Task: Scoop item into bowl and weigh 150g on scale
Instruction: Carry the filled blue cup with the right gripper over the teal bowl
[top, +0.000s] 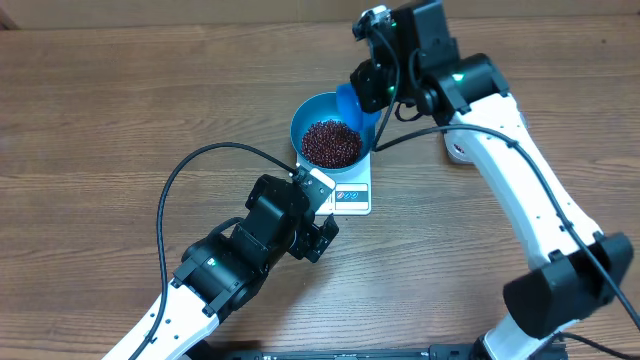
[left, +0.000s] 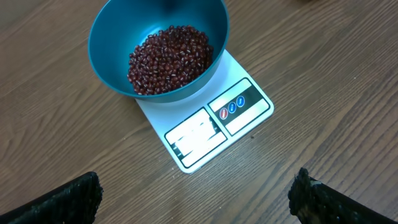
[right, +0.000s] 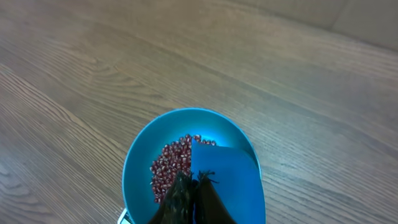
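Note:
The bright blue bowl (top: 295, 128) stands on the white scale (top: 353, 198), with a heap of dark red-brown beans (top: 331, 143) inside. My right gripper (top: 372, 88) is above the bowl's far right rim, shut on a small blue scoop (top: 352, 103). In the right wrist view the scoop (right: 227, 180) covers the right half of the bowl (right: 134, 168), beside the beans (right: 169, 171). My left gripper (top: 322, 212) is open just in front and to the left of the scale, holding nothing. Its view shows the bowl (left: 106, 50), beans (left: 169, 59) and scale (left: 245, 102) ahead of the wide-apart fingers (left: 68, 202).
A black cable (top: 175, 185) loops over the wooden table (top: 120, 90) left of the left arm. The right arm's white links (top: 520, 180) run down the right side. A pale edge (top: 200, 10) lines the back of the table.

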